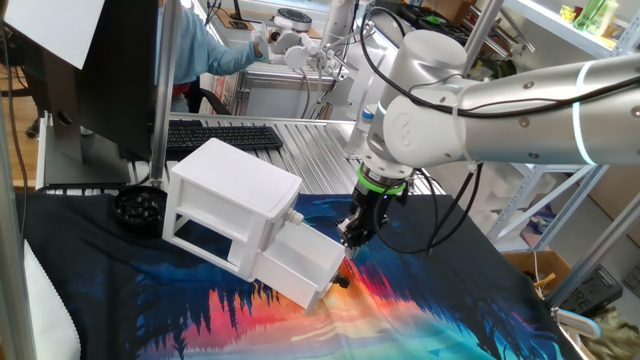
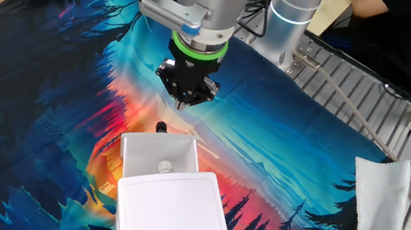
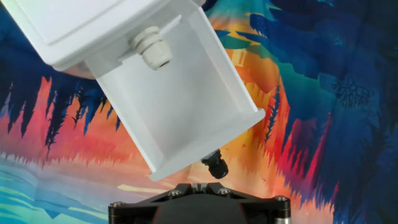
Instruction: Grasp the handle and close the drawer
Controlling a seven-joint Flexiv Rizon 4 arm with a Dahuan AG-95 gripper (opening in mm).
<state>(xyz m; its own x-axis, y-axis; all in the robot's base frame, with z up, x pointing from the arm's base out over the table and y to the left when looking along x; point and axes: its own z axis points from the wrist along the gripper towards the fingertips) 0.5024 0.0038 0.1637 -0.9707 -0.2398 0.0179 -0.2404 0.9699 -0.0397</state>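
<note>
The small white cabinet (image 1: 230, 190) stands on the printed cloth. Its bottom drawer (image 1: 300, 262) is pulled out. The dark handle knob (image 1: 343, 282) sits on the drawer's front. In the hand view the open drawer (image 3: 186, 106) fills the middle, with the handle (image 3: 216, 165) just above my gripper (image 3: 199, 185). The fingertips meet and hold nothing. In the other fixed view my gripper (image 2: 182, 103) hangs a little beyond the handle (image 2: 160, 128) and the drawer (image 2: 161, 154), not touching them. In the fixed view my gripper (image 1: 352, 238) is above the drawer's front corner.
The top drawer's pale knob (image 3: 154, 51) sits above the open drawer. A black round object (image 1: 138, 208) lies left of the cabinet. A keyboard (image 1: 220, 137) lies behind it on the metal table. A white cloth (image 2: 384, 220) hangs at the left edge.
</note>
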